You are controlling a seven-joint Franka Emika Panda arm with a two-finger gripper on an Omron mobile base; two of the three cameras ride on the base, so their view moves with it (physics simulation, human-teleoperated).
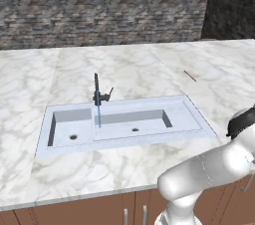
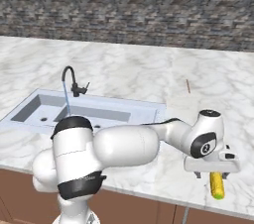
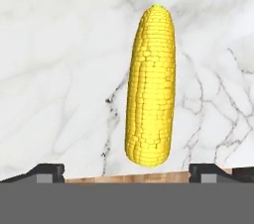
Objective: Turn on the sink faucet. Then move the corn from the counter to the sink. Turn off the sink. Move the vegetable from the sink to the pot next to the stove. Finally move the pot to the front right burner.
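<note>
The yellow corn [image 3: 151, 84] lies on the white marble counter [image 2: 149, 69] close to its front edge, to the right of the sink [image 1: 191, 114]. My gripper [image 2: 213, 172] hangs low right over the corn [image 2: 217, 185], open, with one dark fingertip [image 3: 47, 171] on each side of the cob's near end and neither touching it. The black sink faucet [image 1: 97, 92] stands behind the double basin. A thin blue stream of water runs from its spout [image 2: 66, 96] into the sink.
A thin brown stick [image 1: 190, 75] lies on the counter behind and right of the sink. A grey brick wall [image 1: 99, 5] backs the counter. Brown cabinet fronts [image 1: 99, 214] run below the counter's front edge.
</note>
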